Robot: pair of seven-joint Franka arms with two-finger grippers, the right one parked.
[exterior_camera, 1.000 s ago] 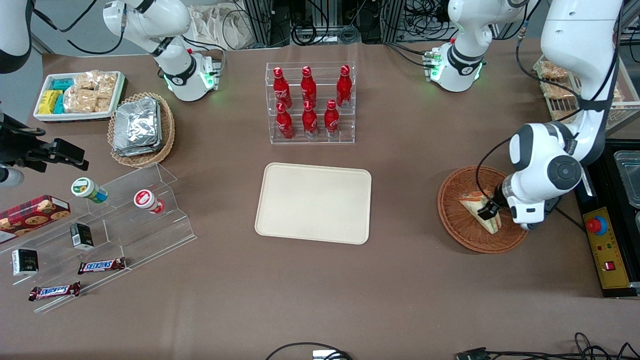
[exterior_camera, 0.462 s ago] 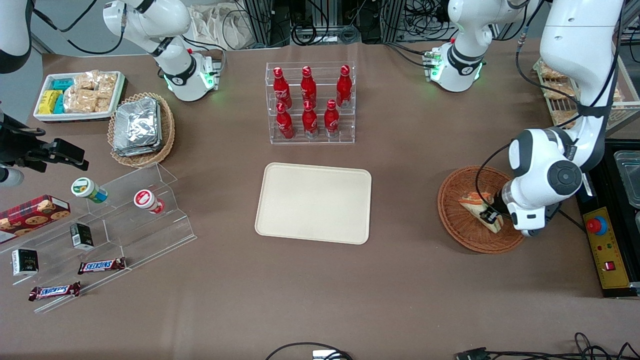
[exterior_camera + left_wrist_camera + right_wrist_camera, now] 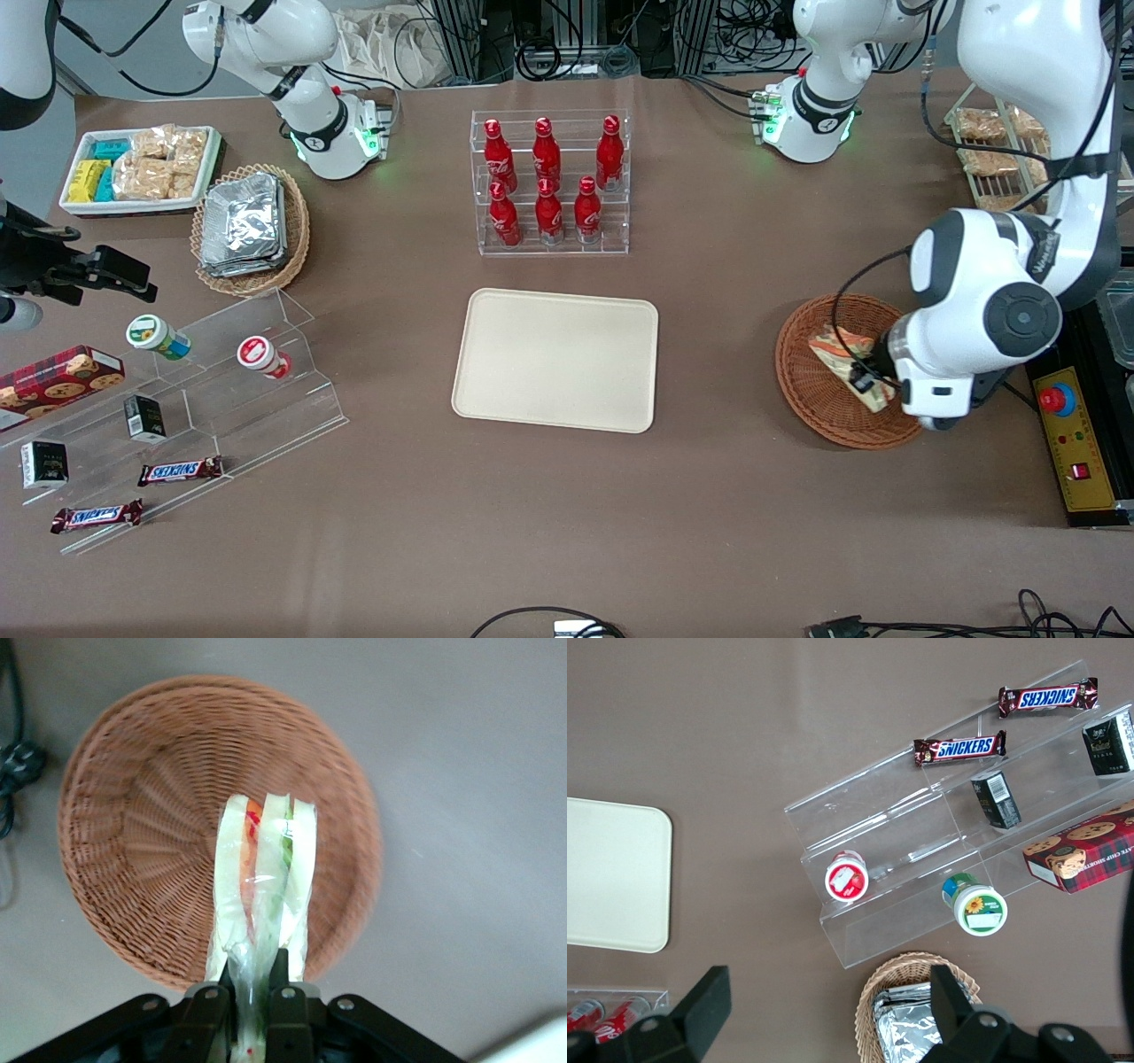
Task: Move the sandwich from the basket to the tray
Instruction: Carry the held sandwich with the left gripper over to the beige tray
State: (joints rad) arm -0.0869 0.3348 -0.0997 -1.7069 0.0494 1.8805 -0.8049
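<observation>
So the gripper [image 3: 252, 992] has the sandwich [image 3: 263, 877] pinched by its wrapper edge, fingers pressed tight on either side of it, and over the last second the arm has started lifting. In the front view the sandwich [image 3: 849, 361] now sits higher and looks tipped up compared with a moment ago, when it lay flatter in the wicker basket [image 3: 811, 403]. From the wrist camera it hangs above the basket [image 3: 133, 842] bowl, apparently clear of the weave. I'd say the grasp took and the carry toward the cream tray [image 3: 556, 359] comes next; the tray sits well apart, toward the middle of the table, with nothing on it.

Readable stuff: two Snickers bars [image 3: 959, 748] by the clear acrylic steps, and red Coca-Cola bottles [image 3: 548, 182] in the rack, though the script is barely legible. The sandwich label is too small to read.
</observation>
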